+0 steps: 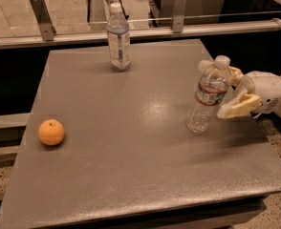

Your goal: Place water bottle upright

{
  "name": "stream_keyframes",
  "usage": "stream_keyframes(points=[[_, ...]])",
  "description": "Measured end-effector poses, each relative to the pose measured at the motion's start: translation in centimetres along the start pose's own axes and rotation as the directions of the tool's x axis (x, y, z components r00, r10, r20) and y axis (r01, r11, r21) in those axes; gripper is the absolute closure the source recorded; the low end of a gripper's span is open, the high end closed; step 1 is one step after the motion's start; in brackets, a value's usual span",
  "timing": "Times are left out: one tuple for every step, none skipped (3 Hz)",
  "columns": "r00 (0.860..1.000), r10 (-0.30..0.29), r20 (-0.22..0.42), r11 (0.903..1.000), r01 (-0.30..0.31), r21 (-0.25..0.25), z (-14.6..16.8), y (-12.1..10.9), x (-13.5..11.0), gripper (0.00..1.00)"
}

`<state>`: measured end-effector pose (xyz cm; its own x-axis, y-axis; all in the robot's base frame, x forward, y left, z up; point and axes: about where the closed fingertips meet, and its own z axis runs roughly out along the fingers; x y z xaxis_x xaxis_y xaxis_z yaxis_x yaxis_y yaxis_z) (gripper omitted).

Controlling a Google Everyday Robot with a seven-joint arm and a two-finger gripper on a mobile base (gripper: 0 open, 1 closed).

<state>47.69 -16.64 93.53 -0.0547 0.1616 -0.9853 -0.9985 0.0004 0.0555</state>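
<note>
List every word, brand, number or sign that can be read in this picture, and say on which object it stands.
No text here can be read.
Red-banded label on the water bottle, next to the gripper at the right side of the table: print too blurred to read.
White-and-blue label on the second bottle at the back: print too blurred to read.
The orange and the table: no marking visible.
</note>
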Motion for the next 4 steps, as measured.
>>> stream_keyframes(points=[[0.998, -0.024, -0.058, 0.9997, 0.025, 0.008, -1.0, -0.2, -0.8, 0.0], [0.984, -0.061, -0.168, 0.9972, 0.068, 0.033, -3.9, -0.7, -2.4, 0.0], [0.961, -0.097, -0.259, 0.9883, 0.123, 0.09, -8.5, -1.2, -4.5, 0.0], [0.941, -0.087, -0.326, 0.9759, 0.146, 0.162, -12.7, -1.6, -4.9, 0.0]])
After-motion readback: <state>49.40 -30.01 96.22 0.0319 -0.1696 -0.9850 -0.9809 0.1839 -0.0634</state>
